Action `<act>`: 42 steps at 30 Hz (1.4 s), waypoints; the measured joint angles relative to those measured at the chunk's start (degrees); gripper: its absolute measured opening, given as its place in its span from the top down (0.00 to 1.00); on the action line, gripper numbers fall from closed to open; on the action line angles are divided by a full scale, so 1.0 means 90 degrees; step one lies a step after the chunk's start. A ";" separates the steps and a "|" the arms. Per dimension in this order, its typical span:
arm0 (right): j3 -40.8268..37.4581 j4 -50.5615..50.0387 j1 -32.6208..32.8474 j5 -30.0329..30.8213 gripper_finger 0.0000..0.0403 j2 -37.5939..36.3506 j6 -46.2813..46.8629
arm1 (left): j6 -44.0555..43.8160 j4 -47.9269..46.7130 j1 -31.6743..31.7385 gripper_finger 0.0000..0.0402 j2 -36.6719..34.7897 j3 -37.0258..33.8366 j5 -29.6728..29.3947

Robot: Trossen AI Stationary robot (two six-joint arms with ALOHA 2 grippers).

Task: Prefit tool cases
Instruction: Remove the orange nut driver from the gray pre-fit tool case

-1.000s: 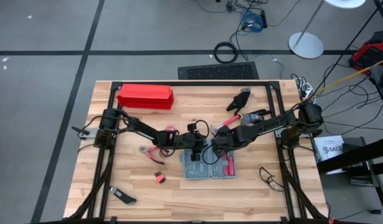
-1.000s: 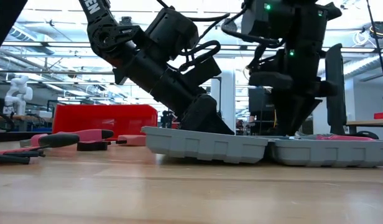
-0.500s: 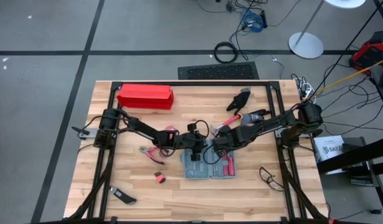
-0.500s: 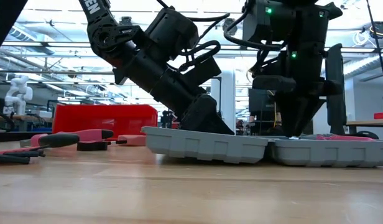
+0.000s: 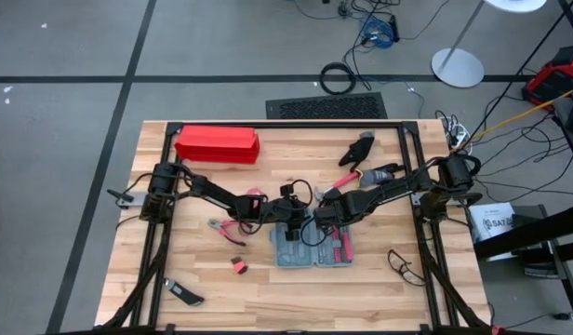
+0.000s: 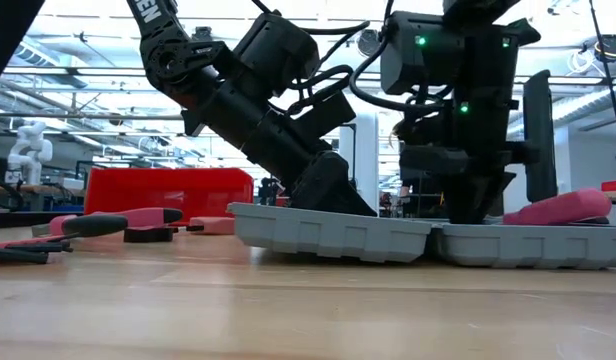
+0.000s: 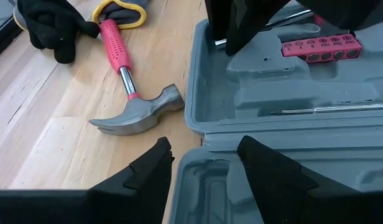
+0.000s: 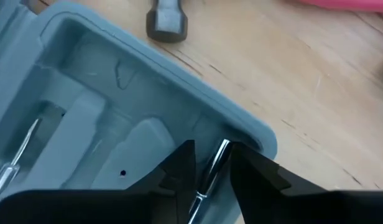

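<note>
Flat blue-grey plastic clamshell tool case point(image 5: 313, 248), rounded corners, lies open and flat on the wood, low centre of the high view. Both halves face up, side by side, joined along a middle hinge. Low view: two shallow grey trays end to end, centre to right of frame point(image 6: 333, 233). Left wrist view: grey moulded recesses inside point(image 7: 291, 93); a pink bit holder sits in the far half, upper right of frame. Right wrist view: one rounded corner of the case point(image 8: 117, 81), left and centre of frame.

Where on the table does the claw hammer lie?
In the high view, the claw hammer lies right of centre, between the black glove and the open tool case.
</note>
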 joint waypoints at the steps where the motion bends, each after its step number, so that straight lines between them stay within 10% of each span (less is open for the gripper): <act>1: 0.0000 0.0053 -0.0040 -0.0070 0.76 0.0031 -0.0036 | -0.0002 0.0000 0.0000 0.50 0.0000 0.0000 0.0000; 13: 0.0008 0.0364 -0.0188 -0.0166 0.93 0.0315 -0.0631 | 0.0001 -0.0009 0.0000 0.50 0.0000 -0.0005 0.0012; 30: 0.0365 0.0019 0.0564 0.2251 0.99 -0.1621 -0.0937 | -0.0004 -0.0049 0.0000 0.50 0.0000 0.0000 0.0019; 42: 0.0355 -0.0178 0.1074 0.1533 1.00 -0.1593 -0.2536 | 0.0001 -0.0050 0.0000 0.50 0.0000 0.0000 0.0017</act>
